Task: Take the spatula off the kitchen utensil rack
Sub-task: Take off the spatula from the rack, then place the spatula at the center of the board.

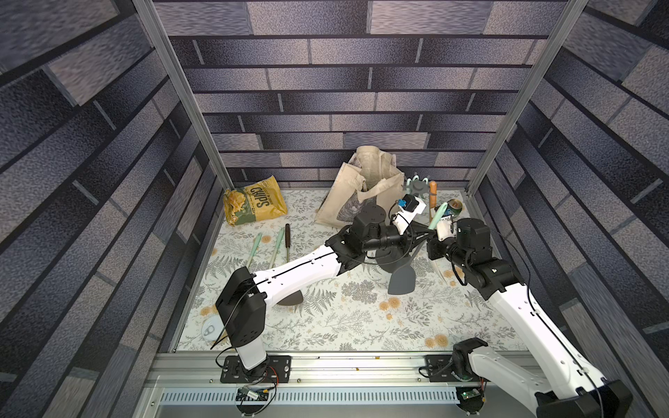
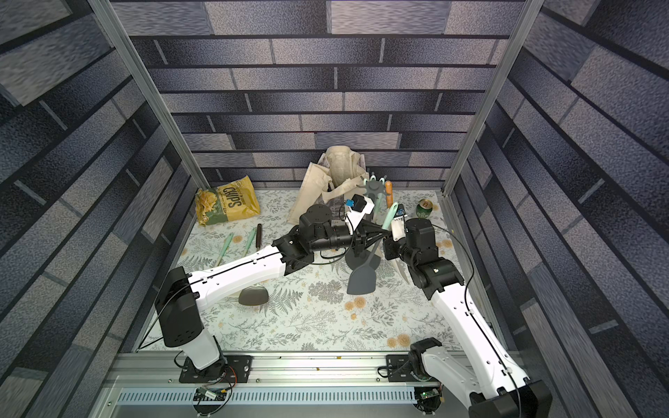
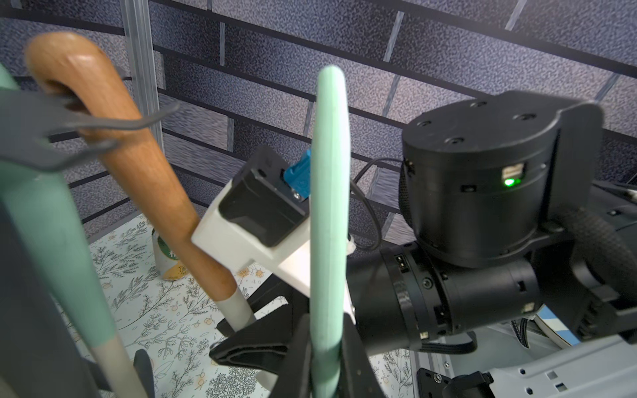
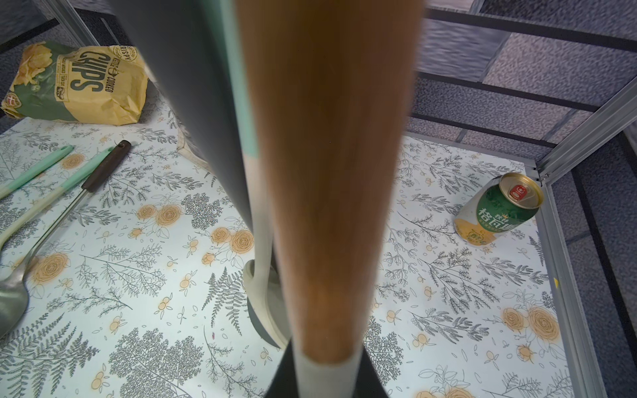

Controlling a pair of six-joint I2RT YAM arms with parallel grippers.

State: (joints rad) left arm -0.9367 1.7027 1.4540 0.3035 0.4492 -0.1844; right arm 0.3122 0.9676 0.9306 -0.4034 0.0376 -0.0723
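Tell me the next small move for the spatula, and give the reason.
Probably draw the left gripper back toward the open mat and lower the spatula. Its mint handle is clamped there and its top stands free of the rack, while the right gripper clamps the wooden-handled tool, which hangs on a hook.

This is a robot test cell in a lab, dressed to look a little like a home. Its walls (image 1: pixel 362 83) are flat sheets printed with grey brick, hung on bare aluminium posts (image 1: pixel 191 108). Two robot arms, the left arm (image 1: pixel 297 267) and the right arm (image 1: pixel 532 311), are bolted to a metal rail (image 1: pixel 362 369) at the front, with open circuit boards (image 1: pixel 253 392) below it. The table (image 1: pixel 362 318) has a flower-print sheet, and household props sit on it: a chips bag (image 1: pixel 255 204), a drink can (image 1: pixel 455 207), a cloth bag (image 1: pixel 362 184), spoons (image 1: pixel 277 246) and a kitchen utensil rack (image 1: pixel 416 189)
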